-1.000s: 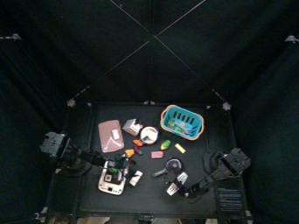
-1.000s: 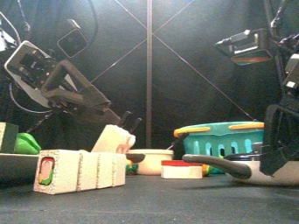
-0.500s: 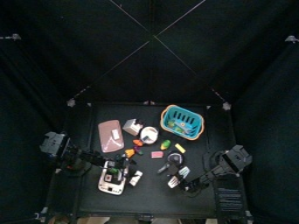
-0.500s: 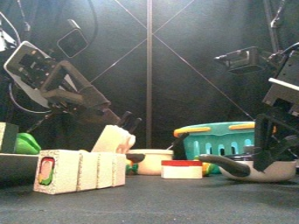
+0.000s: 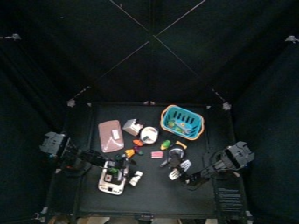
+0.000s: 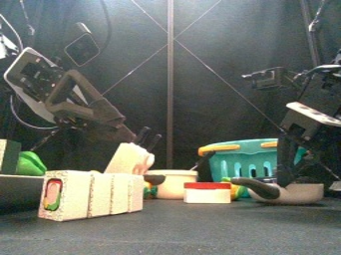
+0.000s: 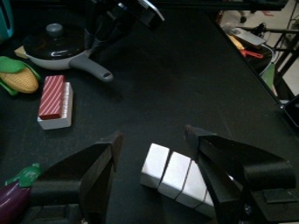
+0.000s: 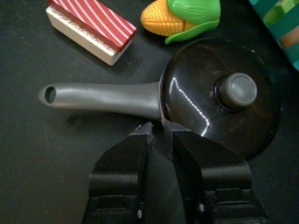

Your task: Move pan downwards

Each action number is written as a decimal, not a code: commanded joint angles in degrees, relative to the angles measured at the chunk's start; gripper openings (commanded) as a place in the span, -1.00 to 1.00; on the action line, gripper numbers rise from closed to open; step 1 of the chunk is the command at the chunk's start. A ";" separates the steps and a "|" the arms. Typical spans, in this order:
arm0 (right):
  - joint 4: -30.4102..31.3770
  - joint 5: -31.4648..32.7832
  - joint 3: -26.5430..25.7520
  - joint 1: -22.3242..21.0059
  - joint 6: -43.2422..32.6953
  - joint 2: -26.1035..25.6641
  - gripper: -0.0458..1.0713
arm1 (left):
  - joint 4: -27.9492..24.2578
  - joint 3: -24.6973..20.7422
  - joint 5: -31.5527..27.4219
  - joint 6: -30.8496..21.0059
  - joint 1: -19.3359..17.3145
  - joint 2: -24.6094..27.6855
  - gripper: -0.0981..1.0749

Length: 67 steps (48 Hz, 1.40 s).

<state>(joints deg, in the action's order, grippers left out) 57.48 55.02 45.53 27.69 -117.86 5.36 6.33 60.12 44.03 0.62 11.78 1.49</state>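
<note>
We see a small black table (image 5: 87, 206) penned in by black curtains (image 5: 47, 52), its dark matte top crowded with toys. The small dark round pan with a lid and grey handle (image 8: 205, 87) lies just right of the table's middle, just beside a red-and-white striped block (image 8: 91, 29) and a toy corn cob (image 8: 184, 16). The right gripper (image 8: 158, 131) hovers by the handle, jaws partly open, holding nothing. The left gripper (image 7: 155, 140) rests with jaws spread above white blocks (image 7: 177, 175).

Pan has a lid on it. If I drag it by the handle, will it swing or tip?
The pan looks rigid with a flat base, so tipping seems unlikely. Its handle sits far off centre, so it may pivot. The glossy knobbed lid looks loose and could slide.
</note>
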 commanded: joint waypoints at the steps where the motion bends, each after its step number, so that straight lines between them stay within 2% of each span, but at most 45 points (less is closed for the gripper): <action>1: 0.79 -0.26 -0.09 -0.79 -0.26 -2.46 0.19 | 0.00 -0.44 0.18 0.00 -0.09 -0.53 0.76; 17: 2.99 -0.79 -0.18 -1.93 -0.44 -3.43 0.19 | 0.00 -0.26 0.18 -0.09 -0.09 -0.70 0.76; 26: 6.06 -1.14 -1.58 -1.76 -0.62 -6.59 0.20 | 0.00 -0.44 0.18 -0.09 -0.09 -1.85 0.76; 38: 9.93 2.90 -1.41 -2.11 -0.70 -11.78 0.20 | 0.00 -0.26 0.18 -0.18 -0.09 -2.64 0.76; 49: 10.46 3.69 -0.26 -2.37 -0.53 -14.94 0.20 | 0.00 -0.26 0.18 -0.09 -0.26 -2.81 0.76; 60: 10.99 3.78 1.23 -2.90 -0.62 -18.19 0.20 | 0.35 -0.26 0.53 -0.26 -1.85 -4.13 0.76; 67: 11.16 3.69 2.37 -3.25 -0.70 -18.72 0.20 | 2.90 -0.09 0.62 -0.18 -3.25 -5.45 0.76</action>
<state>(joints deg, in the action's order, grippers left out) 68.20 58.54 47.90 24.96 -118.30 -11.78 7.91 60.38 44.12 0.35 9.40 -2.46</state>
